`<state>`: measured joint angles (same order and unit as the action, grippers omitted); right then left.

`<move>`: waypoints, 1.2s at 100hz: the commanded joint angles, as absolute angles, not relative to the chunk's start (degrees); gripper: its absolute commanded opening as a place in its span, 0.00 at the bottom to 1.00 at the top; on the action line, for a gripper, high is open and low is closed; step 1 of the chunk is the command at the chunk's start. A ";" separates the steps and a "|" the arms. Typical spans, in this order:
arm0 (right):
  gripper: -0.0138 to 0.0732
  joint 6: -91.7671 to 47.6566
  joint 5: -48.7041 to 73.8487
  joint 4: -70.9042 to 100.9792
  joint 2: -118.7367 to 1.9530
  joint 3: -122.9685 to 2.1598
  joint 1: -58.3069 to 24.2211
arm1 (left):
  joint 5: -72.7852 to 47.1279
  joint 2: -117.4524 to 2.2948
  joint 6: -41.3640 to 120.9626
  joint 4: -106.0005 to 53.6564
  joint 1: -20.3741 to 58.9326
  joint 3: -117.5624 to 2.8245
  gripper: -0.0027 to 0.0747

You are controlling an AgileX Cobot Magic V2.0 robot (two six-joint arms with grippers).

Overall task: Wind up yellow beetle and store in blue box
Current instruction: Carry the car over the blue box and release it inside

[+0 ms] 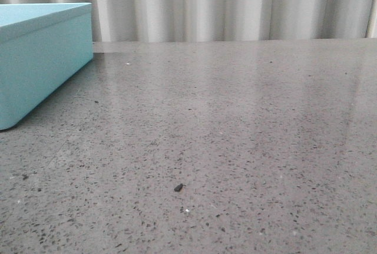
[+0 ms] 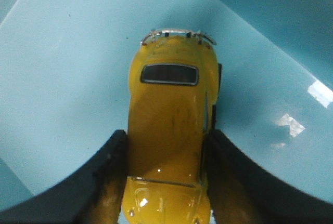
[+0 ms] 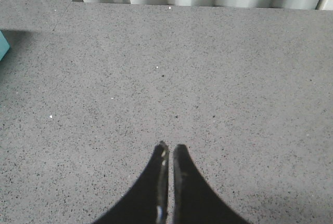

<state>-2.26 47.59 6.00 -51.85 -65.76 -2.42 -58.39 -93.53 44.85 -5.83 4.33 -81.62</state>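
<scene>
I find no readable text, label, brand, number or sign in any of my views. The yellow beetle [image 2: 169,130] shows plain paint on its roof and hood, and the blue box [image 1: 41,59] beneath it has bare, unmarked sides.

You see the yellow beetle [image 2: 169,130] gloss-painted with chrome-bright bumpers, the blue box [image 1: 35,59] smooth, and the table [image 1: 235,148] polished speckled stone.
</scene>
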 commanded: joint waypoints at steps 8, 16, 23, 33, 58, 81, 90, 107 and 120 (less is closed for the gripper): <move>0.09 -2.68 44.33 5.67 -51.17 -67.16 -2.42 | -55.47 -93.43 42.62 -6.88 4.23 -83.07 0.27; 0.09 -2.68 44.33 5.67 -51.17 -67.16 -2.42 | -55.58 -94.11 42.54 -7.80 4.23 -83.07 0.35; 0.09 -2.68 44.33 5.67 -51.17 -67.16 -2.42 | -55.46 -94.63 42.87 -7.90 4.23 -83.07 0.42; 0.09 -2.68 44.33 5.67 -51.17 -67.16 -2.42 | -54.87 -95.13 42.87 -7.79 4.23 -83.07 0.45; 0.09 -2.68 44.33 5.67 -51.17 -67.16 -2.42 | -54.64 -95.32 42.97 -9.21 4.23 -83.07 0.58; 0.09 -2.68 45.09 5.67 -51.14 -67.16 -2.42 | -58.47 -94.10 42.97 -7.93 4.23 -85.36 0.57; 0.09 -2.68 44.56 5.67 -50.26 -66.53 -2.42 | -59.64 -91.97 41.25 -9.22 4.23 -86.34 0.52; 0.09 -2.68 38.51 4.26 -45.45 -60.84 -2.42 | -59.53 -86.93 39.95 -10.85 4.23 -86.45 0.17; 0.09 -2.68 34.36 1.14 -40.74 -54.61 -2.42 | -62.12 -84.13 39.95 -12.06 4.23 -86.45 0.01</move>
